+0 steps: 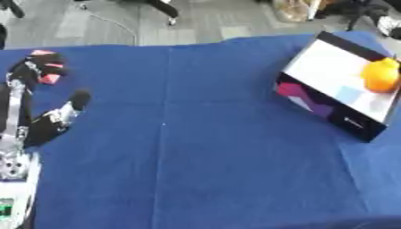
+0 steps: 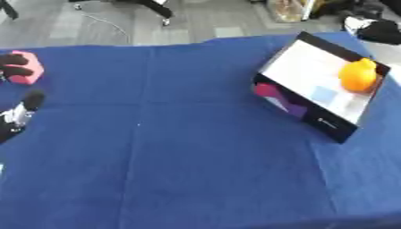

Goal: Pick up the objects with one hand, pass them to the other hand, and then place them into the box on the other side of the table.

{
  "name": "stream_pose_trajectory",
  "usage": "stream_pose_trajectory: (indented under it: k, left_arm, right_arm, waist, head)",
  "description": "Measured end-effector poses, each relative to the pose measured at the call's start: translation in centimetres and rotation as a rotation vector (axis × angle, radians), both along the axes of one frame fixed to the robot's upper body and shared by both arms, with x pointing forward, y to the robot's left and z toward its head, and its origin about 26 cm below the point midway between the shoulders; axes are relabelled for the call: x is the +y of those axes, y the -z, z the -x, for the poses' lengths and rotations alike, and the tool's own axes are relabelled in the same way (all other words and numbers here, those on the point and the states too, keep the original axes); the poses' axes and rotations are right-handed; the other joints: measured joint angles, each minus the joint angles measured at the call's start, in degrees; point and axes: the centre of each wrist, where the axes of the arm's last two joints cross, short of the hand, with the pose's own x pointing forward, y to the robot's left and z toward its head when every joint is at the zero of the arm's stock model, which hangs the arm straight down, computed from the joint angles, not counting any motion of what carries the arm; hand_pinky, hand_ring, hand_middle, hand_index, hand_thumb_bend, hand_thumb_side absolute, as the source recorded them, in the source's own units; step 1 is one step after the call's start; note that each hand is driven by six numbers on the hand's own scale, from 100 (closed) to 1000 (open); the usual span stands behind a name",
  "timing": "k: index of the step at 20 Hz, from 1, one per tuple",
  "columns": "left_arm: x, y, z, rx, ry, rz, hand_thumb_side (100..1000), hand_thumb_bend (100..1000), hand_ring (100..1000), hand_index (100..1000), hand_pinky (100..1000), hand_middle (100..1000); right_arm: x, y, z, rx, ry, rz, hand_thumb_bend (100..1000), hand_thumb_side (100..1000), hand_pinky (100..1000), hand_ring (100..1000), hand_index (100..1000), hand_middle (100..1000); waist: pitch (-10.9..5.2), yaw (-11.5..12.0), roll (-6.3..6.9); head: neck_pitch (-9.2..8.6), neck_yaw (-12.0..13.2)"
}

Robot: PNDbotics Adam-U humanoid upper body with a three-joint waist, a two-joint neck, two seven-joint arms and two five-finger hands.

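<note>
1. Nearest the camera is mostly bare blue cloth (image 1: pixel 203 170) over the counter, with a fold line running up the middle.
2. The left arm (image 1: pixel 15 134) comes in along the left edge. The left eye view shows its full run, silver joints and all, while the right eye view only catches a thumb tip and a few fingers.
3. The left hand (image 1: pixel 35 74) is at the far-left side of the counter, fingers open above a pink object (image 2: pixel 30 67). In the left eye view the pink only peeks out between the dark fingers; the right eye view shows it better as a blocky pink lump. The thumb (image 1: pixel 77 99) sticks out toward the middle of the counter, apart from the pink thing.
4. Over on the right sits the box (image 1: pixel 309 96), black walls, pale inside, tilted askew. An orange object (image 1: pixel 382 75) lies inside near its far-right corner.
5. Beyond the counter there's grey floor (image 1: pixel 196 20).
</note>
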Motion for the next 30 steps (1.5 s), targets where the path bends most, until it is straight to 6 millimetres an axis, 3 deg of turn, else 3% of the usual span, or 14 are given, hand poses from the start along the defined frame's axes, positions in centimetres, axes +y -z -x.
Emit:
stream_pose_trajectory:
  k: [7, 13, 18, 23, 30]
  left_arm:
    - [2.4, -0.5, -0.7, 0.007, -0.128, -0.063, 617, 723, 627, 773, 797, 659]
    - [5.9, -2.9, -2.5, 0.04, -0.3, -0.158, 584, 791, 653, 806, 809, 689]
    - [9.7, -4.6, -4.7, 0.149, -0.416, -0.25, 567, 846, 648, 811, 801, 684]
    - [14.7, -5.9, -6.7, 0.291, -0.598, -0.326, 573, 877, 658, 825, 832, 695]
    - [20.6, -4.6, -8.3, 0.542, -0.771, -0.445, 552, 925, 677, 838, 839, 712]
  right_arm:
    - [10.2, 0.5, 3.6, -0.193, -0.329, -0.083, 293, 367, 772, 868, 958, 788]
    - [16.1, 1.8, 5.1, -0.238, -0.577, -0.081, 240, 370, 784, 860, 947, 784]
    - [18.1, 2.3, 5.4, -0.221, -0.705, -0.033, 224, 364, 794, 856, 945, 786]
    - [18.6, 2.3, 5.5, -0.215, -0.742, 0.007, 201, 367, 794, 852, 945, 783]
    - [18.9, 2.0, 5.5, -0.22, -0.765, 0.024, 171, 380, 793, 852, 945, 783]
  waist:
    - [0.0, -1.2, 0.03]
    - [-0.04, -2.8, 0.04]
    - [-0.08, -3.6, 0.32]
    - [-0.05, -4.8, 0.78]
    - [0.18, -6.5, 0.78]
  head:
    - [0.0, 6.5]
    - [0.0, 12.4]
    - [0.0, 15.7]
    - [0.0, 16.8]
    - [-0.01, 17.1]
